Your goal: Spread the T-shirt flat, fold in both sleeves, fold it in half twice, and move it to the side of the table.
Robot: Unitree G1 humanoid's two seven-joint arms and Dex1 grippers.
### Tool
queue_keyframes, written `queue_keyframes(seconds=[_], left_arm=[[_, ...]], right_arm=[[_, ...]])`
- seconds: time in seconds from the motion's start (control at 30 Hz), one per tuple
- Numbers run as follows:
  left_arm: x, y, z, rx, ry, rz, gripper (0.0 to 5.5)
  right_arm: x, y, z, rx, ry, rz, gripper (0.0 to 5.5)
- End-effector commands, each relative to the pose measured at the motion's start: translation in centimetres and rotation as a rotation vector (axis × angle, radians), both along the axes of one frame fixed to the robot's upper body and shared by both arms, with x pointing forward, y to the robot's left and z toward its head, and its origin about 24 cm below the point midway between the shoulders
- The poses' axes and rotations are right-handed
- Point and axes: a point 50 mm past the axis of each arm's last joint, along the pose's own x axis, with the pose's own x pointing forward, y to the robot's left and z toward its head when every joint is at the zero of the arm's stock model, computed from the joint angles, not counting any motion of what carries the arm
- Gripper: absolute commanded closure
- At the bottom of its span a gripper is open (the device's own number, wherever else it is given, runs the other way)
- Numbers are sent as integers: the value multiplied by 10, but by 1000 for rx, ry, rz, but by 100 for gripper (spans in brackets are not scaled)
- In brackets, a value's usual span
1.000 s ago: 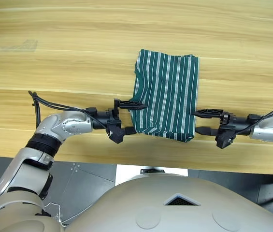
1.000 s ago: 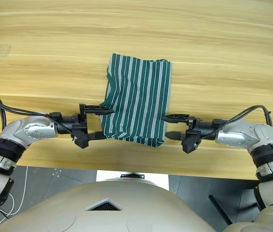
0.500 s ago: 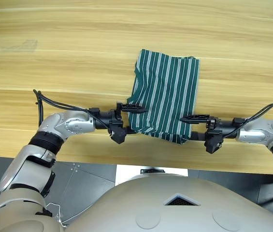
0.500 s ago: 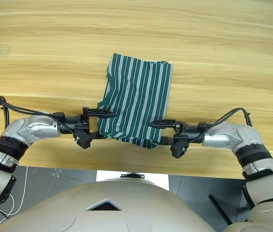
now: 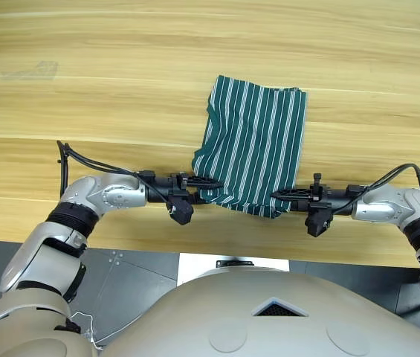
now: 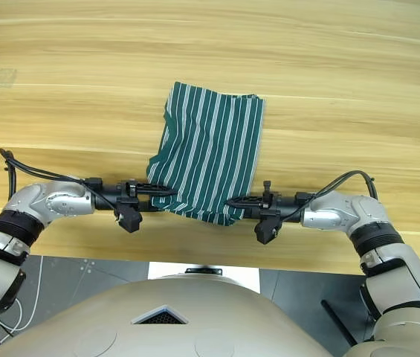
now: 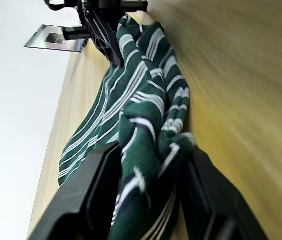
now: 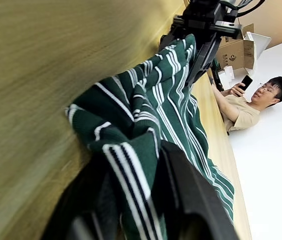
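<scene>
Moved inward, both: my left gripper and right gripper now clamp near corners of folded green white-striped cloth T-shirt, lying by near edge of light wooden table. Half-fold in hand, I judge; next, lift corners evenly toward far hem.

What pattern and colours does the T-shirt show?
The T-shirt is dark green with thin white stripes, clearest in the left eye view.
</scene>
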Motion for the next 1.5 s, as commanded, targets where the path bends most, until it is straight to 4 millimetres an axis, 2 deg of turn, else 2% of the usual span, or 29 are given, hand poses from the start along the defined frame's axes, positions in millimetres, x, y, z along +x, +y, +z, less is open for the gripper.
queue_keyframes(seconds=[0.03, 0.13, 0.53, 0.9, 1.07, 1.23, 1.4, 1.5], left_arm=[[-19, 23, -35, 253, 126, 16, 404], [-18, 26, -35, 257, 123, 26, 436], [-19, 33, -30, 247, 121, 42, 524], [-17, 29, -26, 158, 120, 101, 535], [-19, 13, -24, 61, 123, 137, 535], [-48, 0, -20, 15, 231, 117, 535], [-88, -9, 6, -71, 391, 118, 535], [-100, -14, 15, -105, 459, 134, 535]], right_arm=[[1, -5, -10, -92, 13, -17, 494], [2, -6, -10, -94, 9, -21, 528], [9, -7, -8, -111, -11, -15, 530], [19, -7, -1, -92, -44, -24, 530], [21, -3, 3, -87, -67, -4, 530], [6, 8, 12, -36, -45, 77, 530], [-23, 7, 33, 31, 78, 37, 530], [-31, 8, 41, 31, 146, -3, 530]])
